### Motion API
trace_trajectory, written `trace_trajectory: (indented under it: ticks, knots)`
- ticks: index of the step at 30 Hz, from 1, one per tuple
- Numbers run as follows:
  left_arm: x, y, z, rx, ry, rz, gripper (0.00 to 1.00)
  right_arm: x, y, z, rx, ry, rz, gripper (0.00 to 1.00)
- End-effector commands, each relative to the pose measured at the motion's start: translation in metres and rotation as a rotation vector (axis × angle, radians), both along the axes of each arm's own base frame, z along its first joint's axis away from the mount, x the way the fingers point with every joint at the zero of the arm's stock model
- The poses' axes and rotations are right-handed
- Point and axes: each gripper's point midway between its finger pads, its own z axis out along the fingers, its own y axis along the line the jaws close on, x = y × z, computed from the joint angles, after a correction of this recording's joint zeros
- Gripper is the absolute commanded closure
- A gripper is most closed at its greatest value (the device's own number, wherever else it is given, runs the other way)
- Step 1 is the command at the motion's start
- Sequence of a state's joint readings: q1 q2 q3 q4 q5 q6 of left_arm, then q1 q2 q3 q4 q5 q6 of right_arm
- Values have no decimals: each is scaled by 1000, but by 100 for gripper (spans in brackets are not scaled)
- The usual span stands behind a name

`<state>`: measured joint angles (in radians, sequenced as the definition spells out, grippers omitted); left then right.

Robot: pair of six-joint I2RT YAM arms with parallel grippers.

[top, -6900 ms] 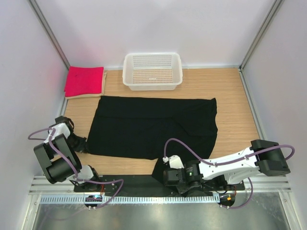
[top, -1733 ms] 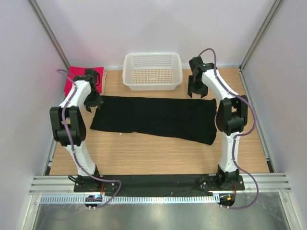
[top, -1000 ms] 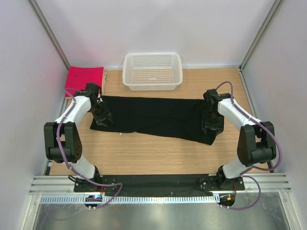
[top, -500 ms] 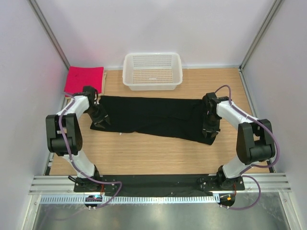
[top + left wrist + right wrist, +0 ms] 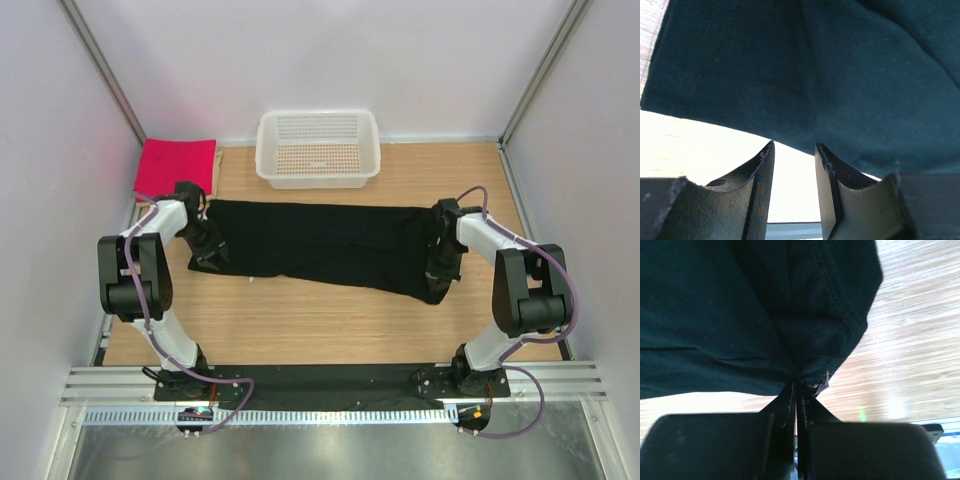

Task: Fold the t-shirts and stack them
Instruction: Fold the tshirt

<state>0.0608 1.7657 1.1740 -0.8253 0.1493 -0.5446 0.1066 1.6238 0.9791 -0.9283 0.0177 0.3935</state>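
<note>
Table (image 5: 300, 320): black shirt (image 5: 320, 243) lies folded lengthwise across the middle, pink shirt (image 5: 177, 167) at far-left corner. R gripper (image 5: 796, 385) has just snapped closed on black shirt's near-right hem corner. L gripper (image 5: 794, 147) still part-open at left edge, nothing pinched. Next fold prob waits on L closing.

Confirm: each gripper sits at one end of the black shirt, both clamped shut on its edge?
No. Only the right gripper is clamped shut on the edge of the black shirt. The left gripper sits at its end too, but the left wrist view shows its jaws apart, nothing pinched between them.
</note>
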Motion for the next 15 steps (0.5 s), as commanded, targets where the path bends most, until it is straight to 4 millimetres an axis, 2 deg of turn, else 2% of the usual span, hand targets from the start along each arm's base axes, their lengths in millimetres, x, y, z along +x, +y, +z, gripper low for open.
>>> trace_trajectory:
  ticks: [1,5,9,15]
  knots:
    - [2,7,-6,27,-3,5,61,5,-1,2,36,-24,-62,99]
    - [2,10,-7,42,0,1,61,-13,-27,7,-75,25,-110,99]
    - [1,14,-5,65,-6,-3,61,-36,-35,9,-102,103,-126,99]
    - [-3,16,3,76,-18,-9,62,-40,-44,14,-156,113,-158,99]
